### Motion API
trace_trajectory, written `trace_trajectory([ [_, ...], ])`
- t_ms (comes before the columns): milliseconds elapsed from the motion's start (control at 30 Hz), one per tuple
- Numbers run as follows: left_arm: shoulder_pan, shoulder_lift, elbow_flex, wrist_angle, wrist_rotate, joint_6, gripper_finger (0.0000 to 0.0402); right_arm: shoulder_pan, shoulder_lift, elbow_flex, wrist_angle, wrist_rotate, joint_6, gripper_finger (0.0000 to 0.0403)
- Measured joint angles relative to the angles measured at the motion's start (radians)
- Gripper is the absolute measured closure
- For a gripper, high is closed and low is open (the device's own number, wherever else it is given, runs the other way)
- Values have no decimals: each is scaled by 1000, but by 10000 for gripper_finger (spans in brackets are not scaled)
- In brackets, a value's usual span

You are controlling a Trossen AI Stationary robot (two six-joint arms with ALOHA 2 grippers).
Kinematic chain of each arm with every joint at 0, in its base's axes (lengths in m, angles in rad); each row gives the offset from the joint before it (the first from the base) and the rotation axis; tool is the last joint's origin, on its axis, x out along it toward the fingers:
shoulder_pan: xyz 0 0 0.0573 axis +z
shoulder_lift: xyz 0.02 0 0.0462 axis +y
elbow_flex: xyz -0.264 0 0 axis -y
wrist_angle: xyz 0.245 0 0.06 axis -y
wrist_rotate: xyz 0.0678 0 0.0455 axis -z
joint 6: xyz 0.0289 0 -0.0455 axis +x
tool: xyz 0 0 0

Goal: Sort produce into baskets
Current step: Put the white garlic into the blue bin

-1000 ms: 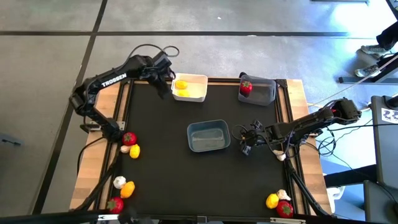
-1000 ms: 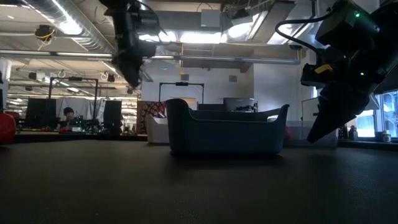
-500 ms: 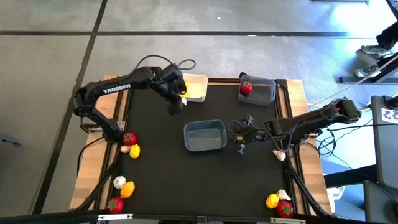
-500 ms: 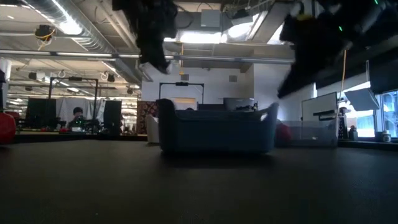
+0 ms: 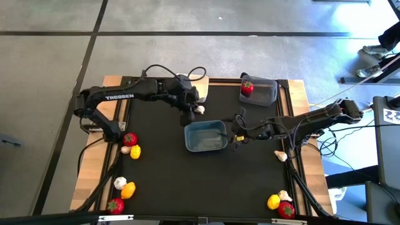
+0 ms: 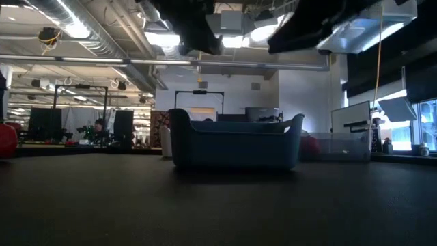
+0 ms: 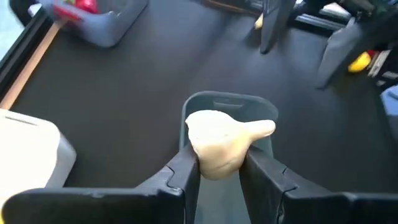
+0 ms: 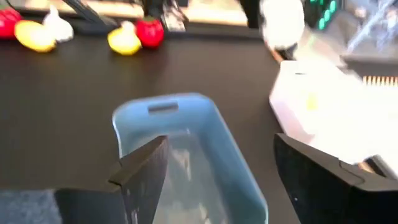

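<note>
My left gripper (image 5: 194, 110) is shut on a whitish-beige garlic bulb (image 7: 217, 146), in the air just beyond the far edge of the blue-grey basket (image 5: 205, 135). My right gripper (image 5: 236, 134) is open and empty. It is raised by the basket's right end, with the basket (image 8: 180, 143) showing between its fingers. The white basket (image 5: 201, 87) stands at the far edge, partly hidden by my left arm. The dark grey basket (image 5: 261, 91) at the far right holds a red piece (image 5: 247, 87). My left gripper pinches the garlic bulb's round body (image 7: 202, 163) between its two fingers, one on each side. The fingers slant down from the table's far left. The bulb is lifted clear, and its pointed tip (image 7: 264, 127) sticks out sideways past one finger.
Loose produce lies at the table's left edge: red (image 5: 129, 139), garlic (image 5: 125, 149), yellow (image 5: 135, 151), garlic (image 5: 119, 182), orange (image 5: 128, 189), red (image 5: 115, 205). On the right lie a garlic (image 5: 280, 155), yellow (image 5: 273, 201), garlic (image 5: 285, 195) and red (image 5: 286, 209).
My left gripper has gone from the white basket toward the table's right and near side, to the blue-grey basket, carrying the garlic bulb. My right gripper has risen and gone left toward that basket. The basket has slid a little toward the table's left.
</note>
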Motion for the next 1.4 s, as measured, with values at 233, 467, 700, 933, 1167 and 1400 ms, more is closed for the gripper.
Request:
trace_trajectory([
  [233,-54,37,0,90,-1,-46,306,0,0,0,169,-3,-205,126],
  [467,-101,73,0,204,-2,-92,306,0,0,0,255,-3,-351,189],
  [700,-130,119,0,320,-2,-123,306,0,0,0,265,7,-359,244],
  [933,-134,127,0,361,-2,-137,298,0,1,0,234,16,-360,271],
  [1167,-134,124,0,357,-3,-139,298,0,1,-1,224,49,-382,303],
  [1400,-133,124,0,358,-8,-136,298,0,1,-1,221,60,-405,365],
])
